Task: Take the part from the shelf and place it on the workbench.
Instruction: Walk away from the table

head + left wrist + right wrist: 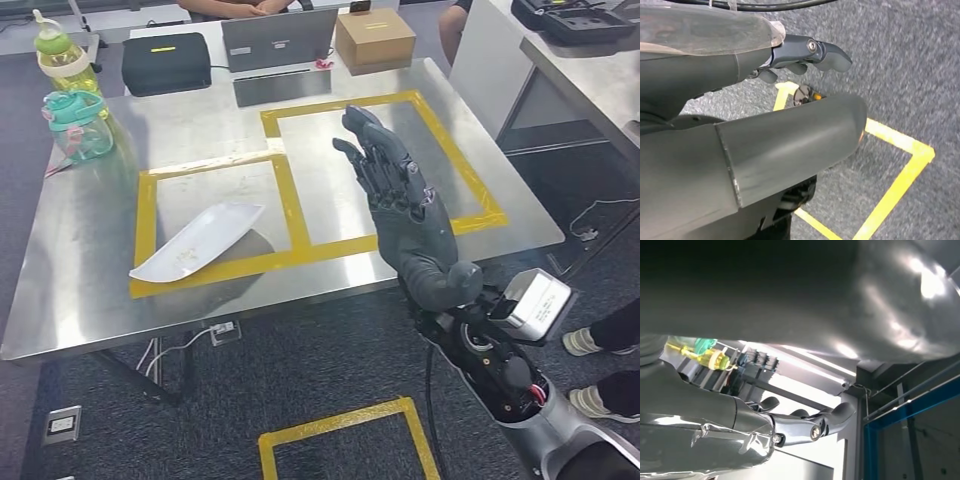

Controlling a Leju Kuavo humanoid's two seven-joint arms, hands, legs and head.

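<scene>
The white flat part point(198, 241) lies on the steel workbench point(90, 250), inside the left yellow-taped square near the front edge. My right hand point(400, 210) is raised over the right taped square, to the right of the part and apart from it, fingers stretched out and holding nothing. In the right wrist view the right hand point(802, 425) has its fingers extended. My left hand point(806, 52) hangs over grey carpet with fingers apart and nothing in it.
Two drink bottles point(60, 55) stand at the bench's far left corner. A black case point(166, 62), a laptop point(278, 42) and a cardboard box point(375, 38) line the back. Another table point(589, 80) and a person's shoes point(585, 342) are at right.
</scene>
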